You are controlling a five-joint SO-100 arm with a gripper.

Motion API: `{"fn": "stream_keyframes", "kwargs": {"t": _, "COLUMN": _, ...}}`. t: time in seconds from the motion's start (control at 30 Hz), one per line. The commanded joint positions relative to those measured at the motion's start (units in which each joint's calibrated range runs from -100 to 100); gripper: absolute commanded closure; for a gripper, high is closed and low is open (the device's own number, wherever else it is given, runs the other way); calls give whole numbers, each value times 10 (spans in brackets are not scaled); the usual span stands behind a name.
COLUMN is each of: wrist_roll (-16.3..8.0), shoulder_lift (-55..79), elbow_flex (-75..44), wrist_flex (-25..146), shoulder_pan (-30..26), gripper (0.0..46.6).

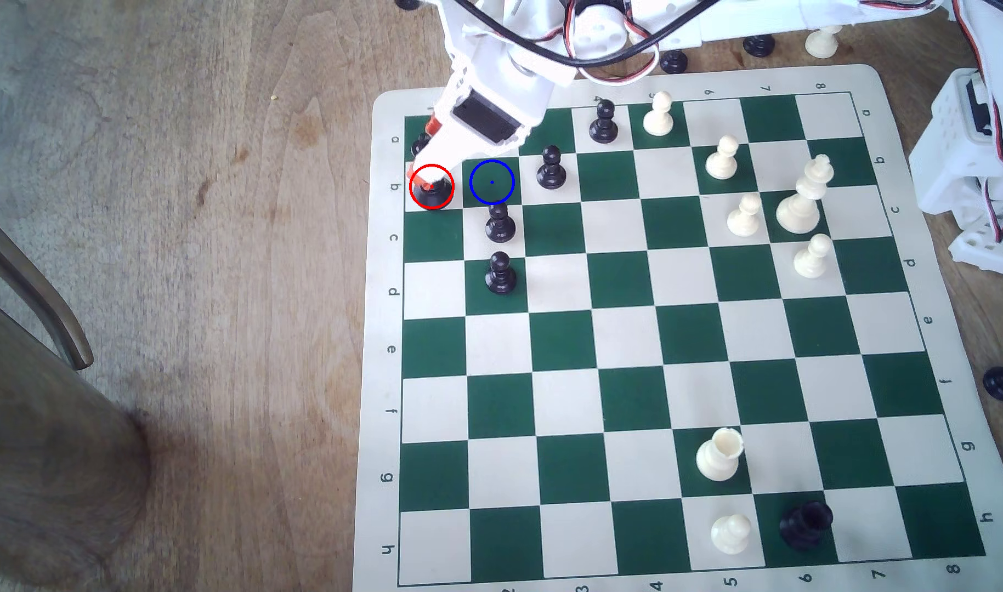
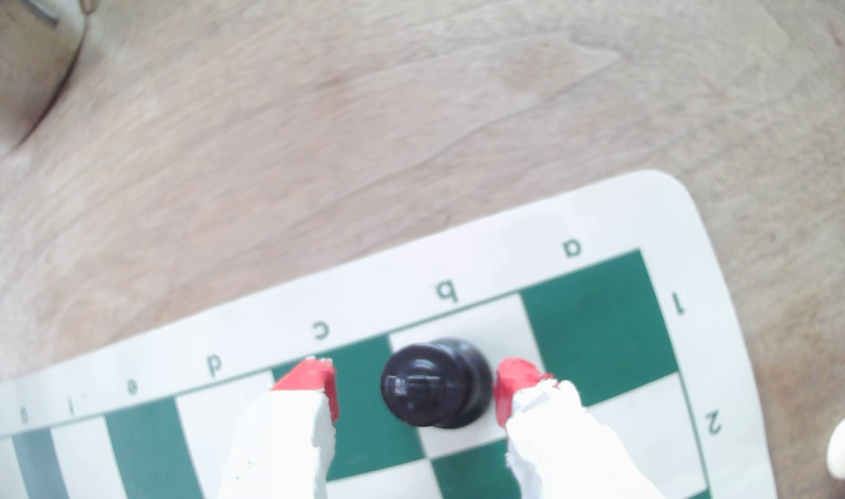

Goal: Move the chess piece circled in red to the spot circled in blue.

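The tall black piece (image 2: 434,384) is stood on its white edge square, ringed red, with the jaws spread wide around it, one red pad (image 2: 509,391) nearly touching. An uneven closure could tip it; the neighbouring blue-ringed square (image 1: 491,182) is crowded by a black pawn (image 1: 499,223).

The chessboard (image 1: 382,398) border carries file letters a to h and rank numbers 1 to 8.

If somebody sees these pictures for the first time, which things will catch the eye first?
Probably the red ring around the black king at the board's far left edge in the exterior view, with the open tool straddling it. Next, the blue-ringed green square just to its right, standing empty.
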Motion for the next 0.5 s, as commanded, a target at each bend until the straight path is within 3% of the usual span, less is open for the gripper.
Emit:
{"fn": "stream_keyframes", "kwargs": {"t": 0.0, "wrist_roll": -3, "shoulder_lift": -19, "elbow_flex": -36, "wrist_flex": -16, "shoulder_pan": 0, "gripper": 290}}
{"fn": "stream_keyframes", "kwargs": {"t": 0.47, "wrist_roll": -4, "shoulder_lift": -4, "elbow_flex": -40, "wrist_flex": -30, "shoulder_pan": 4, "gripper": 291}}
